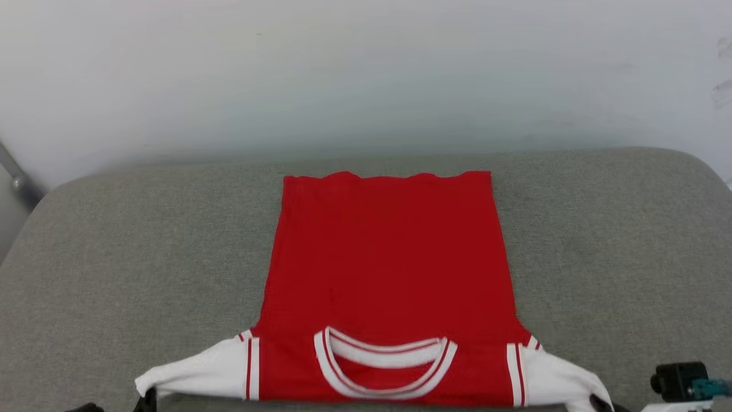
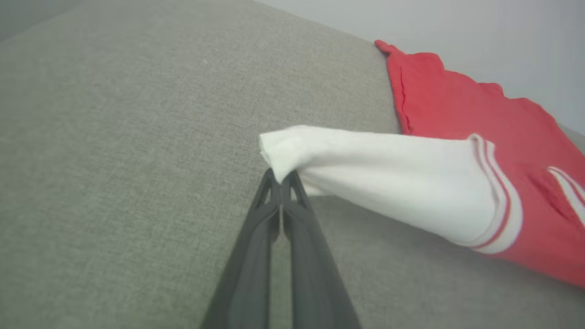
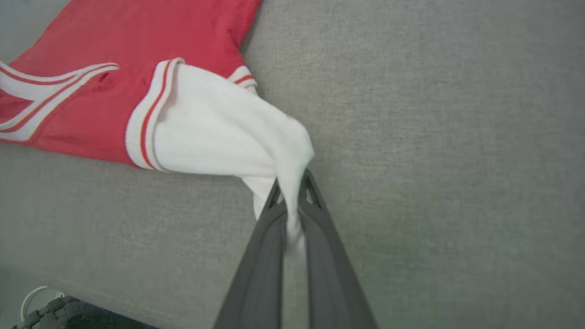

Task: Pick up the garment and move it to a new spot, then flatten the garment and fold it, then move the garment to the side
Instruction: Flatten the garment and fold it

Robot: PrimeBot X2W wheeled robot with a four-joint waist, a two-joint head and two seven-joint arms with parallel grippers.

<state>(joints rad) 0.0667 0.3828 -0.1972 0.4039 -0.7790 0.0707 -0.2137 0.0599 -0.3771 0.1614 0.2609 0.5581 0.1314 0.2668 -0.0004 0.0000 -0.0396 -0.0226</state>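
One garment [image 1: 389, 274]; two hands [image 2: 280, 177] [image 3: 292, 183]; one cushion [image 1: 114, 257].

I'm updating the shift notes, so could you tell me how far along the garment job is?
Not done yet, by the look of it: the garment lies spread flat on the grey cushion, collar nearest the robot. In hand: the left gripper and right gripper are each shut on a white sleeve tip, sleeves pulled outward. Left: no fold shows yet, and the move aside is not yet done.
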